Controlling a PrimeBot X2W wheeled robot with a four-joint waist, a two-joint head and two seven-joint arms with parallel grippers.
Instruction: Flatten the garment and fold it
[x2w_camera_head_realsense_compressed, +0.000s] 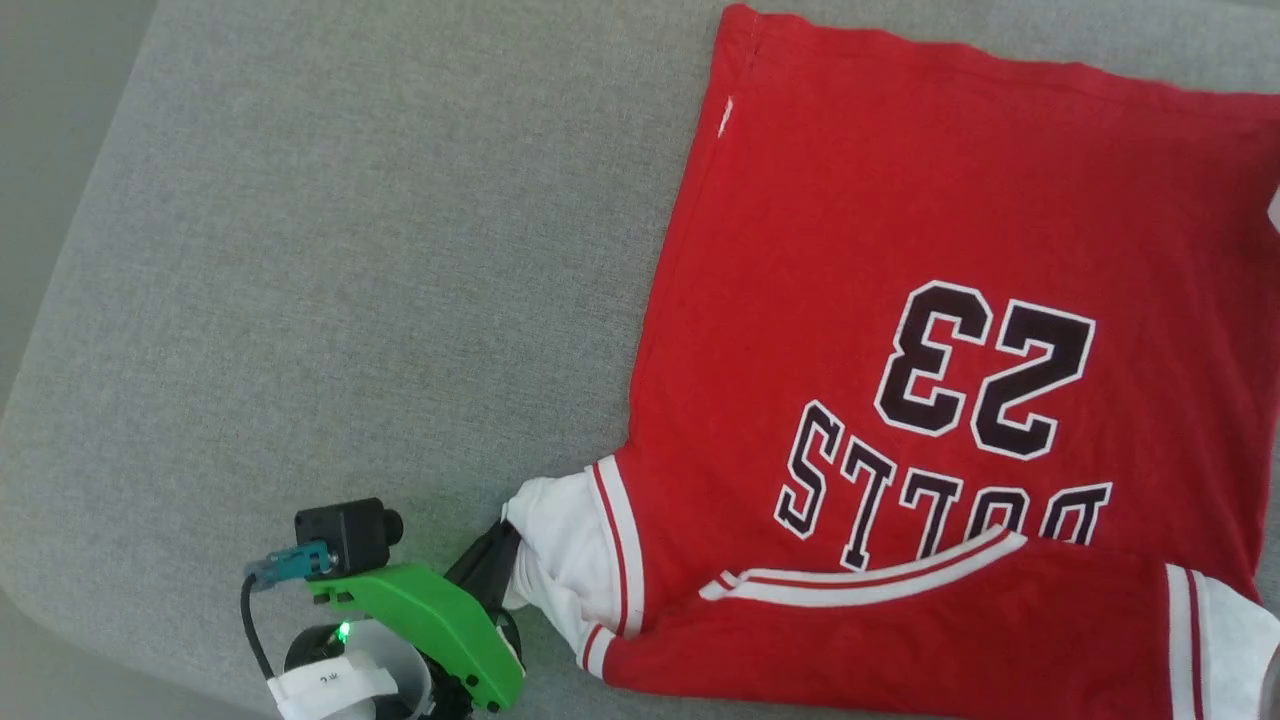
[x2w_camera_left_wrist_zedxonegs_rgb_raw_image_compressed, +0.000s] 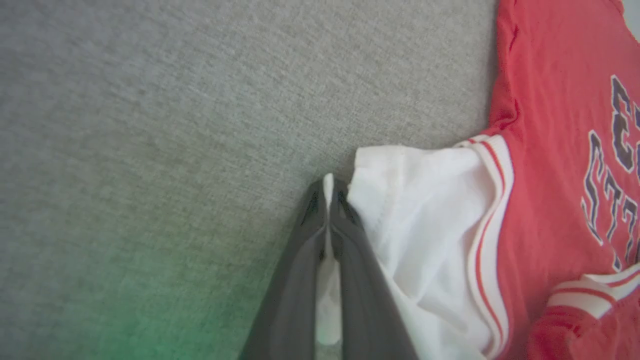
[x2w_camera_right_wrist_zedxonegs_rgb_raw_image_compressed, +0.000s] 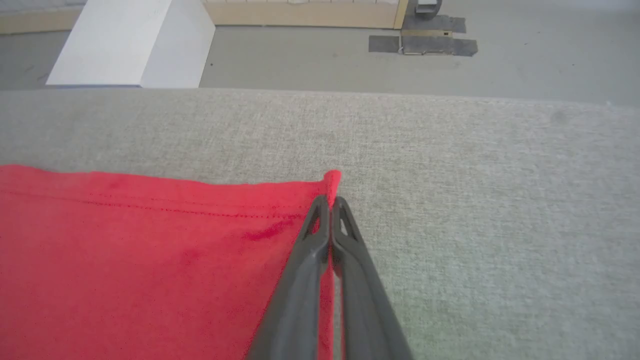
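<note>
Garment (x2w_camera_head_realsense_compressed: 900, 250) flat on grey cushion (x2w_camera_head_realsense_compressed: 350, 300), over right half of head view; red, with white sleeve (x2w_camera_head_realsense_compressed: 560, 560) and red-and-white stripe trim. Left gripper (x2w_camera_head_realsense_compressed: 505, 540) at lower left, tips at that sleeve's outer edge. Black, white-edged "23" upside down; nearer, letters ending "LLS", the first ones hidden under a folded-over red edge with striped band. Small white tag (x2w_camera_head_realsense_compressed: 725, 115) on side seam.

Left wrist view: fingers (x2w_camera_left_wrist_zedxonegs_rgb_raw_image_compressed: 300, 260) pressed together on sleeve hem, sliver of white cloth between them; red body to the right, lettering blurred.

Right wrist view: right gripper (x2w_camera_right_wrist_zedxonegs_rgb_raw_image_compressed: 330, 200) clamped on red hem corner, tip of cloth poking past fingertips, stitched hem running left; cushion beyond, then floor (x2w_camera_right_wrist_zedxonegs_rgb_raw_image_compressed: 300, 55) and white block (x2w_camera_right_wrist_zedxonegs_rgb_raw_image_compressed: 130, 45).
</note>
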